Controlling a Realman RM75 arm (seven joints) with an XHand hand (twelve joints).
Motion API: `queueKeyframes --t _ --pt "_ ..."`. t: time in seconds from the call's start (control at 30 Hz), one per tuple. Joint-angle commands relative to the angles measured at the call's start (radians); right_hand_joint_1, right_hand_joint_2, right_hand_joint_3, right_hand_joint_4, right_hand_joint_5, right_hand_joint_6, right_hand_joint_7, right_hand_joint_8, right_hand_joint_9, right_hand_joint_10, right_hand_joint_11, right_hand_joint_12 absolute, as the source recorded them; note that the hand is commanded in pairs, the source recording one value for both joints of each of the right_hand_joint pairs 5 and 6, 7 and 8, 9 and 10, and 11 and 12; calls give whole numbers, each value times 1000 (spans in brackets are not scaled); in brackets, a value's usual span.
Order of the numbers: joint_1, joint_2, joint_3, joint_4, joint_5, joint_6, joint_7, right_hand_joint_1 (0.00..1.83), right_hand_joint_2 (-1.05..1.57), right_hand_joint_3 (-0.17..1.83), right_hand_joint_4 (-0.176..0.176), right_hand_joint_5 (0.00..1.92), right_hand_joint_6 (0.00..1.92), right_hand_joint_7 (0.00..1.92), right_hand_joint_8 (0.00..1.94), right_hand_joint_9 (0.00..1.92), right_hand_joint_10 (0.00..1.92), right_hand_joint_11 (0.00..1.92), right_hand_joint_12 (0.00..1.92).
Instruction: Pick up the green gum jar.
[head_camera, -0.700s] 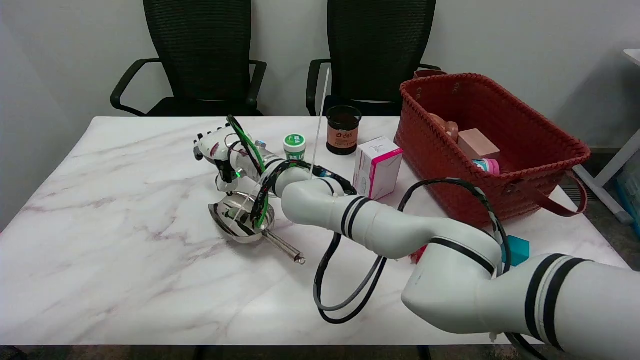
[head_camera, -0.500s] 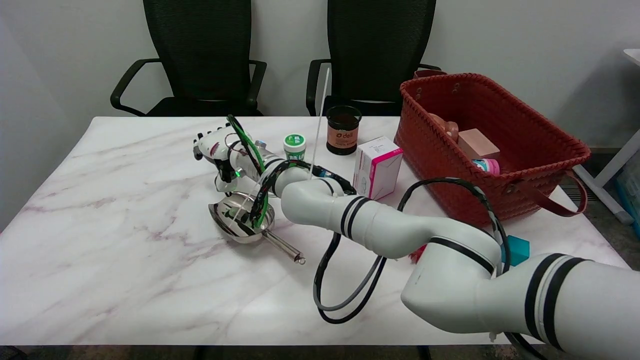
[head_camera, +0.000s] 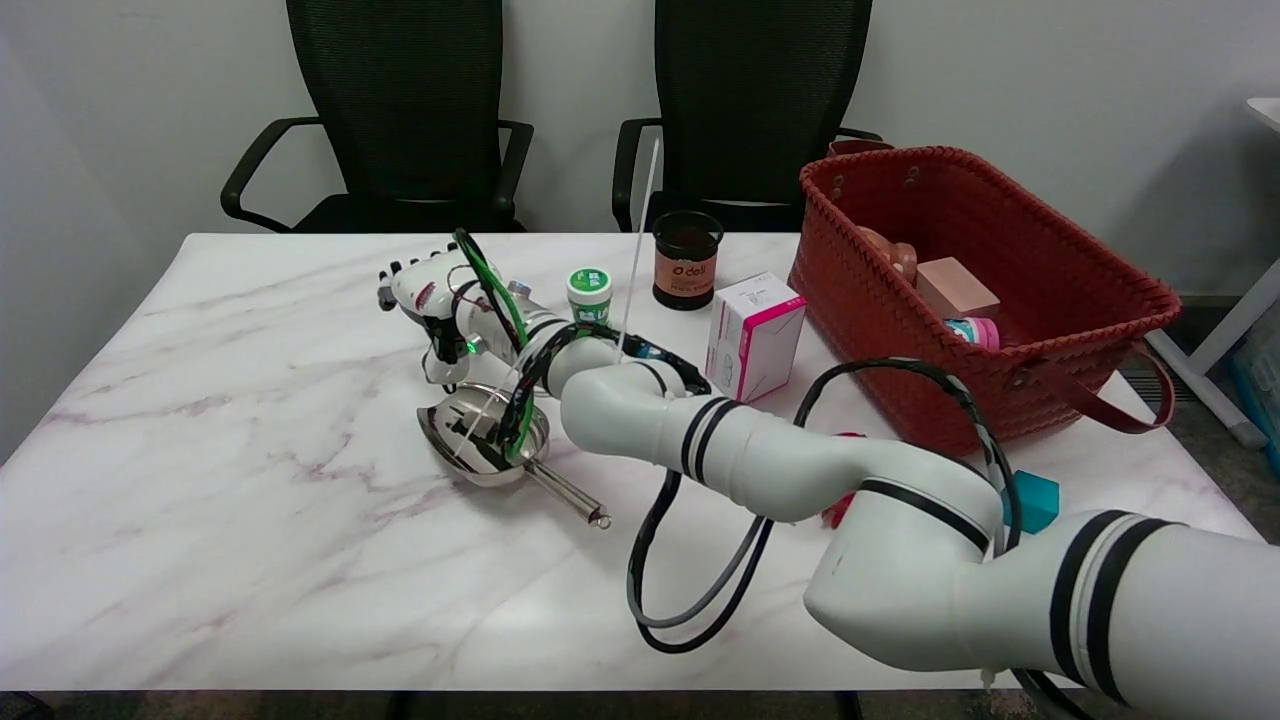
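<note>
The green gum jar (head_camera: 589, 292), small and white with a green lid, stands upright on the marble table (head_camera: 230, 520) toward the back middle. My right hand (head_camera: 432, 301) hovers to the left of the jar, a hand's width away and not touching it. Its fingers (head_camera: 392, 282) are spread toward the left and hold nothing. The white forearm with green and black cables stretches from the lower right across the table, passing just in front of the jar.
A shiny metal scoop (head_camera: 484, 436) lies right below the hand. A black deli cup (head_camera: 686, 261) and a pink-and-white box (head_camera: 754, 335) stand right of the jar. A red woven basket (head_camera: 1155, 297) with items fills the right side. A teal block (head_camera: 1037, 500) sits near the arm.
My right hand has shifted slightly left and up, a little farther from the jar. The jar and the other objects have not moved.
</note>
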Motion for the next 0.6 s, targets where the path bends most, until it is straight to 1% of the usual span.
queueKeyframes --t 0.03,0.13,0.2,0.23,0.37,0.6 --pt "-46 2 0 58 3 45 14 1220 615 902 0 239 239 964 964 865 865 560 560" --pt "-57 7 1 76 3 48 14 1228 521 952 0 170 170 912 912 752 752 484 484" --pt "-65 11 5 90 3 60 14 1233 420 1000 0 141 141 847 847 619 619 445 445" --pt "-71 12 13 96 3 67 14 1232 385 1005 0 131 131 819 819 585 585 431 431" --pt "-90 15 37 114 3 77 11 1227 336 962 0 110 110 762 762 536 536 407 407" --pt "-134 36 95 180 3 131 14 1230 290 938 0 96 96 718 718 512 512 398 398"
